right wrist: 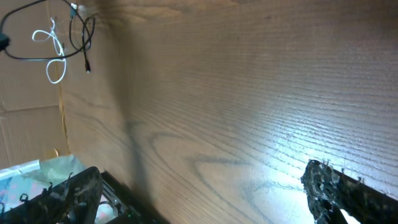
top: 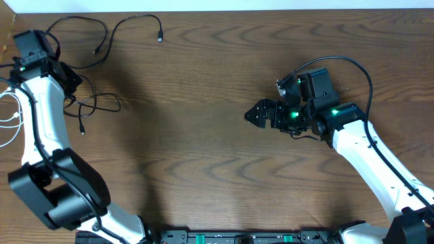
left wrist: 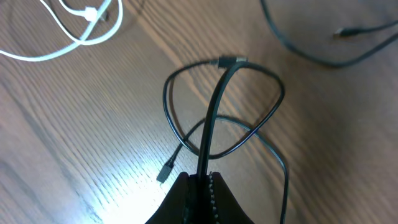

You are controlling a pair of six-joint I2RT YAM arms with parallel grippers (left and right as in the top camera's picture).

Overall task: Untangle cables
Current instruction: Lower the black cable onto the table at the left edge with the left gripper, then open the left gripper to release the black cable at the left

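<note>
**Left gripper (left wrist: 200,186) pinches the looped black cable (left wrist: 224,106); a careless pull could cinch it.**
If I lift straight up, I reckon the loop, which crosses itself, may tighten into a knot or drag into the white cable (left wrist: 68,37) nearby. The left fingers are clamped on it at the table's (top: 203,149) far left. The right gripper (right wrist: 202,190) is spread wide at mid-table, holding nothing. The other black cable (left wrist: 298,54) lies apart.

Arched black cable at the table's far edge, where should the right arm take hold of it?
Pinch the arched black cable just behind its right-hand plug, fingers coming straight down: that end lies flat, nothing crossing it, nearest the right gripper.
</note>
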